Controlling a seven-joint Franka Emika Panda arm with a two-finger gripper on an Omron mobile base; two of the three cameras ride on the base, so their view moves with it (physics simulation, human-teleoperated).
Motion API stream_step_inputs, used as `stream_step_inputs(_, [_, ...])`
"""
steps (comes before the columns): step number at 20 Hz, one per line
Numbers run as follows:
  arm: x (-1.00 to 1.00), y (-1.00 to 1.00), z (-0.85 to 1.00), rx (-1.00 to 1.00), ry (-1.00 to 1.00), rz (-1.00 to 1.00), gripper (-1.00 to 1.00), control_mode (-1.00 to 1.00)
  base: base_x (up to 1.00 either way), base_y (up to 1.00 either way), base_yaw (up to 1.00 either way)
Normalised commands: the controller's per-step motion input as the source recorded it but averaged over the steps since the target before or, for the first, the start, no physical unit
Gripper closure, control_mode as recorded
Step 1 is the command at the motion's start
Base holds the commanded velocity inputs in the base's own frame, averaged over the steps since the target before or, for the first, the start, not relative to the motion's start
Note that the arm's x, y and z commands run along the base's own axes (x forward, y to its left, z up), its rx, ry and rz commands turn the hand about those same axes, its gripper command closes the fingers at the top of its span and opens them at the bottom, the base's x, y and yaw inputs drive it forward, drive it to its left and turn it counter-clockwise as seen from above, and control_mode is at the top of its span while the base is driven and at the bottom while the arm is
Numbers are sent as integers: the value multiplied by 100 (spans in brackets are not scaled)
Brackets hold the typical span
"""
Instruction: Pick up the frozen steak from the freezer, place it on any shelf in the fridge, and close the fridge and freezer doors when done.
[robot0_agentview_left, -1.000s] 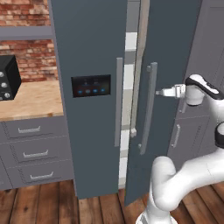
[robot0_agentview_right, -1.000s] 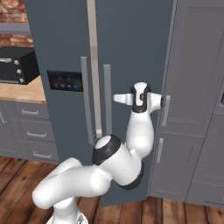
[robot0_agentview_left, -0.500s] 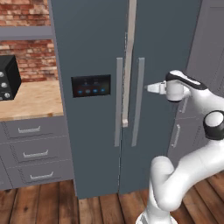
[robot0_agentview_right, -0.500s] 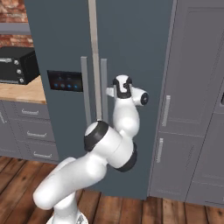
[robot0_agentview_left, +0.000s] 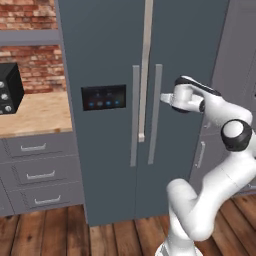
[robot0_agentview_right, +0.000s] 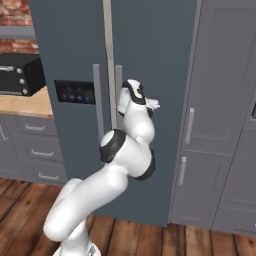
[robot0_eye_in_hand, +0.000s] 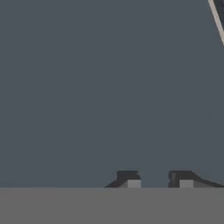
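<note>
You are looking at the tall slate-grey unit filling the centre of both base views, its two doors (robot0_agentview_left: 105, 110) standing flush, handles (robot0_agentview_left: 135, 115) running side by side down the middle; the left door is carrying the black panel (robot0_agentview_left: 104, 97) with blue lights. A pale strip (robot0_agentview_left: 146, 65) is hanging down the seam from the top to between the handles. At left, a wooden counter (robot0_agentview_left: 30, 112) is sitting over grey drawers (robot0_agentview_left: 37, 172), with a black oven (robot0_agentview_left: 10, 89) at the frame edge. The gripper (robot0_agentview_left: 164, 98) is pointing at the right door (robot0_eye_in_hand: 105, 87), right of centre, by its handle; fingertips (robot0_eye_in_hand: 131, 180) are sitting apart, holding nothing. The steak is hidden behind the doors.
</note>
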Motion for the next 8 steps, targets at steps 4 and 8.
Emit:
stream_step_inputs(4, [0,0,5,0,-3,-5,-100,-100,0,0,0])
stream_step_inputs(8, [0,0,0,0,0,0,-100,-100,0,0,0])
